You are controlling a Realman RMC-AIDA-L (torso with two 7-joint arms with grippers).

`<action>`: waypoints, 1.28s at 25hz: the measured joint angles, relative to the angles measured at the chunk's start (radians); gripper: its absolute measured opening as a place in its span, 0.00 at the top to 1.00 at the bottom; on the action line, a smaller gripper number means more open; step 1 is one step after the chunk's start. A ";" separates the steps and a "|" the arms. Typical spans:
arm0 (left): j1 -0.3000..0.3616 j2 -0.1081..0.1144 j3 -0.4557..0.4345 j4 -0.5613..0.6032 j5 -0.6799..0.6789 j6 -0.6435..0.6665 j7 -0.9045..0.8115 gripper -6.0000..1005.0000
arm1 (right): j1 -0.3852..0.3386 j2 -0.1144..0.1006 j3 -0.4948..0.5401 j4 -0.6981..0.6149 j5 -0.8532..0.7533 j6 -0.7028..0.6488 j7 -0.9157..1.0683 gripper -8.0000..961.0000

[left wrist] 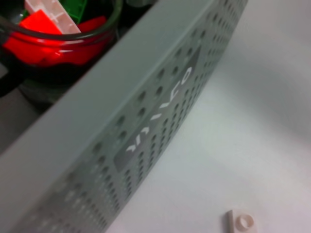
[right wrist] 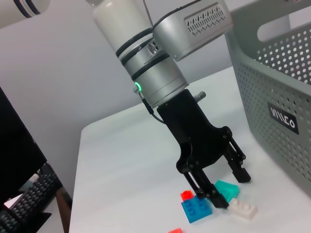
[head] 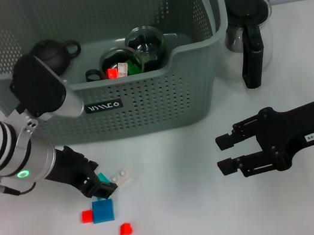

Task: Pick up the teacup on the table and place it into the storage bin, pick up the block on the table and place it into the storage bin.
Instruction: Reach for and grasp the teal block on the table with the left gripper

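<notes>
The grey perforated storage bin (head: pixel 142 105) stands at the back of the table. Inside it are two glass teacups (head: pixel 120 63) (head: pixel 145 40), the nearer one holding red, white and green blocks (left wrist: pixel 46 24). My left gripper (head: pixel 101 190) is down at the table in front of the bin. It is open, with its fingers (right wrist: pixel 215 196) on either side of a teal block (right wrist: pixel 227 188) that rests on the table. My right gripper (head: pixel 223 153) hovers open and empty at the right, away from the blocks.
A blue block (head: pixel 103 211), a white block (head: pixel 122 178) and two small red blocks (head: pixel 87 215) (head: pixel 125 229) lie near the left gripper. A black teapot (head: pixel 53 53) sits in the bin. A glass pot with a black handle (head: pixel 247 31) stands right of the bin.
</notes>
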 joint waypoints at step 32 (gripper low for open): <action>-0.001 0.001 -0.006 0.015 0.028 0.028 -0.022 0.49 | 0.000 -0.001 0.000 0.000 0.000 0.004 0.000 0.41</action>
